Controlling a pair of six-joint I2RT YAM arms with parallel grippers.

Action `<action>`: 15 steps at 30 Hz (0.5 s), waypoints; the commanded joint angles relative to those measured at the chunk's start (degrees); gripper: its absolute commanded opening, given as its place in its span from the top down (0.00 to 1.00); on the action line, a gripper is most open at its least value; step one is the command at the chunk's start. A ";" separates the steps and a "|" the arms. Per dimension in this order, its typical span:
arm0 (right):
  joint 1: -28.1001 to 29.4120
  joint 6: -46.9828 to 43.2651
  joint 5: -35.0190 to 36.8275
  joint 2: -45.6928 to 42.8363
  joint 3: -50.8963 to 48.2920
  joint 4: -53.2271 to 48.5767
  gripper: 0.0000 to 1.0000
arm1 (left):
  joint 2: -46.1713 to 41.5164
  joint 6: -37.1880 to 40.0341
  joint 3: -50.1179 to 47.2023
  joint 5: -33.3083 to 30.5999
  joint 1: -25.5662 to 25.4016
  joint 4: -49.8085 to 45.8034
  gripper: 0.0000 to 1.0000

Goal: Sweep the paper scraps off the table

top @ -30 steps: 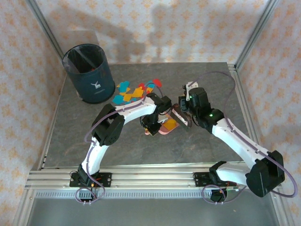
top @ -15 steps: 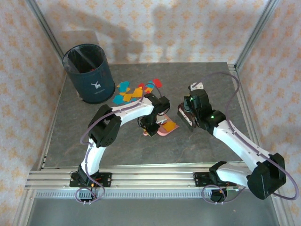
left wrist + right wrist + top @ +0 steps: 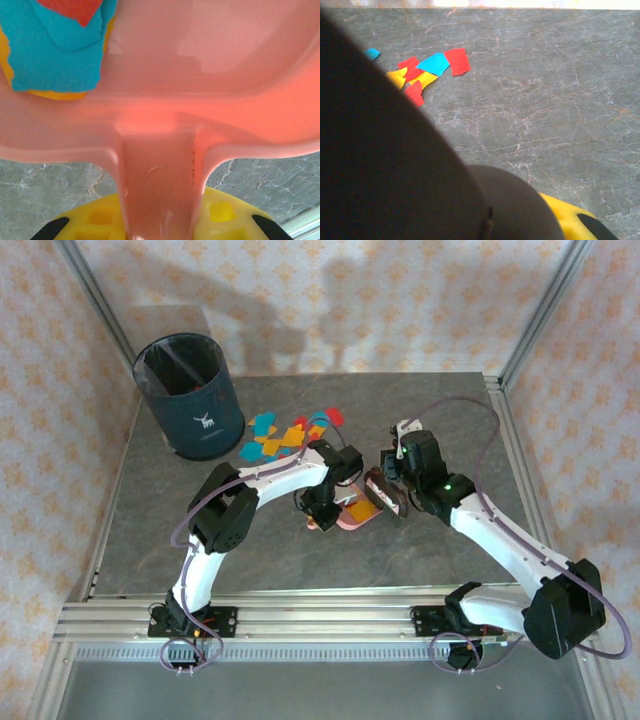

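**Both jaws pressed shut on the sweeping tools**

Jaws of the left gripper (image 3: pixel 160 225) pinch the handle of the pink dustpan (image 3: pixel 200 60), its yellow fingers (image 3: pixel 222 212) on either side of the stem. The right gripper (image 3: pixel 392 468) is closed on a dark brush (image 3: pixel 386 496), whose bulk darkens the left of the right wrist view.

From the top camera, the dustpan sits near the middle of the table (image 3: pixel 150 530); the brush stands just beside it at 3 o'clock, though I cannot tell whether they touch. Most of the paper scraps (image 3: pixel 285 435) lie in a loose red, yellow and teal cluster at 11 o'clock from the dustpan, flat on the stone-patterned surface. A dark bin (image 3: pixel 190 395) stands upright at 10 o'clock from that cluster, near the far-left corner.

Seen from the left wrist, a few scraps already rest inside the pan at 10 o'clock: teal over yellow, with a red piece on top.
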 commanded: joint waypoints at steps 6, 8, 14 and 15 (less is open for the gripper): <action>0.19 4.08 15.70 -9.10 -4.63 3.45 1.00 | -4.18 0.10 -0.54 -2.93 -0.13 2.57 1.00; -0.17 5.40 19.92 -11.36 -5.75 3.06 1.00 | -5.39 0.12 -0.59 -3.20 0.14 2.97 1.00; -3.31 7.83 24.50 -15.38 -7.81 -0.55 1.00 | -8.43 -0.59 0.50 -2.61 2.24 2.93 1.00; -3.90 7.87 23.75 -15.82 -8.28 -0.73 1.00 | -8.91 -0.72 0.85 -2.37 2.76 2.89 1.00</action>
